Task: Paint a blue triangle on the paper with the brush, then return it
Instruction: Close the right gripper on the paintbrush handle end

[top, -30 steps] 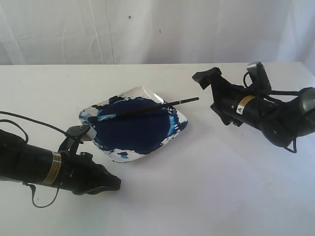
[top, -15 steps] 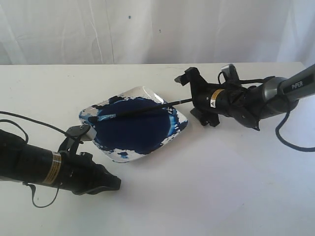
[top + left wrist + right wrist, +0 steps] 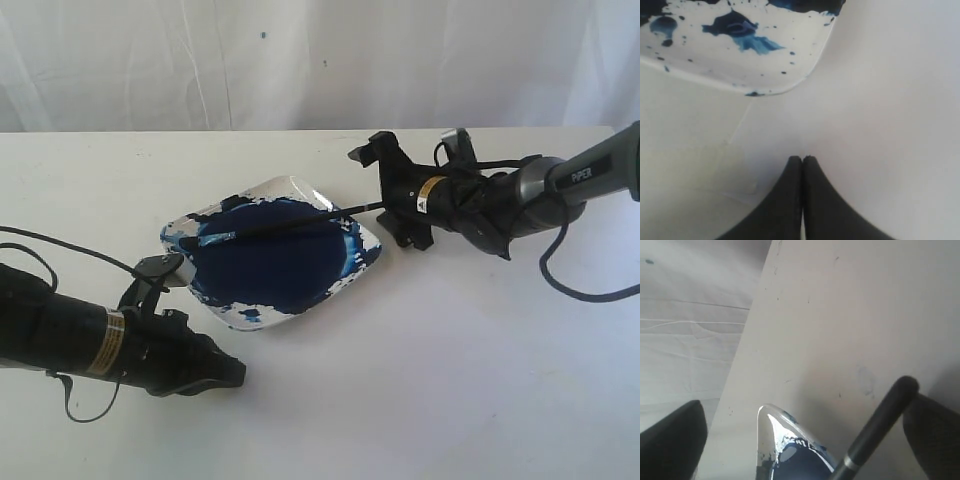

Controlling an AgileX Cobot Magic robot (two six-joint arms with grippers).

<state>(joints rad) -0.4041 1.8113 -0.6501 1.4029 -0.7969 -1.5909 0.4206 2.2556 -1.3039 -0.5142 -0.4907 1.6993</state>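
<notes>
The brush (image 3: pixel 285 224) lies across a white dish (image 3: pixel 366 254) holding dark navy paint, bristles at the dish's left rim and black handle sticking out past its right corner. My right gripper (image 3: pixel 386 200) stands open with the handle's free end between its fingers. In the right wrist view the handle (image 3: pixel 875 426) runs close beside one finger (image 3: pixel 935 437), and the other finger (image 3: pixel 670 442) is far from it. My left gripper (image 3: pixel 236 372) hovers shut and empty above the paper (image 3: pixel 430 370), in front of the dish. No blue triangle shows on the paper.
White cloth (image 3: pixel 300 60) hangs behind the table's back edge. A black cable (image 3: pixel 60 245) trails from the left arm across the table. In the left wrist view the paint-spattered dish corner (image 3: pixel 765 75) lies ahead of the shut gripper (image 3: pixel 802 159).
My right gripper has swung left and lower, from off to the right of the dish to around the brush handle's end. The brush, dish and left arm have not moved.
</notes>
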